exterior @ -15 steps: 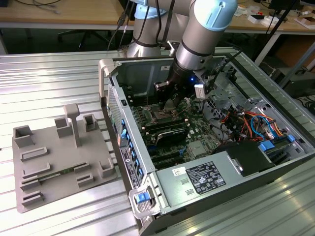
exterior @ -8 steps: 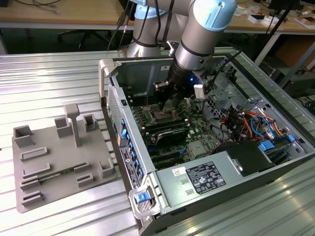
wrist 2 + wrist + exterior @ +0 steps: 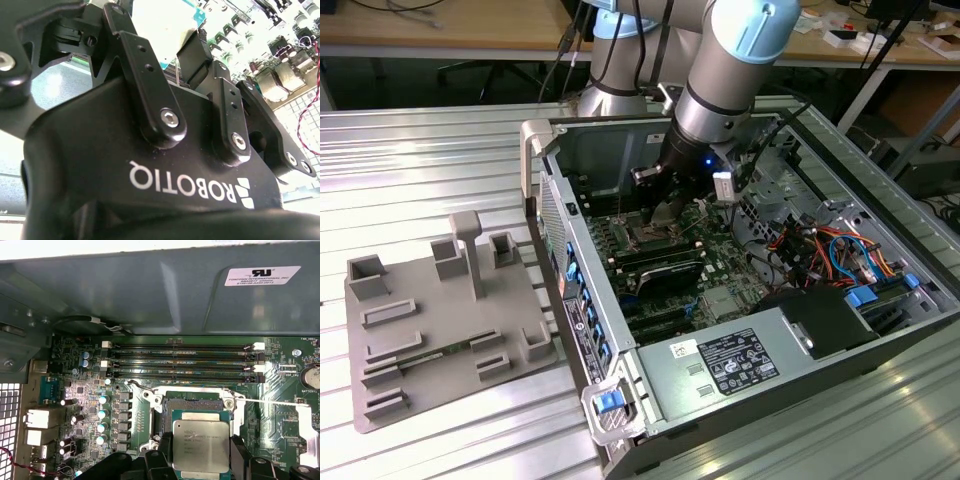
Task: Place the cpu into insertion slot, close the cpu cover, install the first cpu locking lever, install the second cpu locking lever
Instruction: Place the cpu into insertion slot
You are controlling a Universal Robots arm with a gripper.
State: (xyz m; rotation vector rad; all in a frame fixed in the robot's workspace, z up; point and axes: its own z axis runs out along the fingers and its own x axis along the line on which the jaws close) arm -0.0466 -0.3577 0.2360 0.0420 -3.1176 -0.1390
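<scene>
In the exterior view my gripper (image 3: 658,213) reaches down inside the open computer case, just over the insertion slot (image 3: 648,236). In the first wrist view the cpu (image 3: 201,444), a silver square chip with a green edge, sits between two black fingers (image 3: 159,454), with the gripper (image 3: 200,457) shut on it. It hangs over the near part of the insertion slot (image 3: 192,403), whose dark far part still shows inside the silver rim. A bright metal piece (image 3: 309,432), seemingly the cpu cover swung open, lies to one side. Thin wire levers (image 3: 272,403) stand beside the socket.
Long black memory slots (image 3: 182,360) run just beyond the socket, with the grey case wall (image 3: 150,295) behind them. A power supply (image 3: 730,362) and coloured cables (image 3: 825,250) fill the case's near and right parts. A grey fixture plate (image 3: 440,320) lies at the exterior view's left.
</scene>
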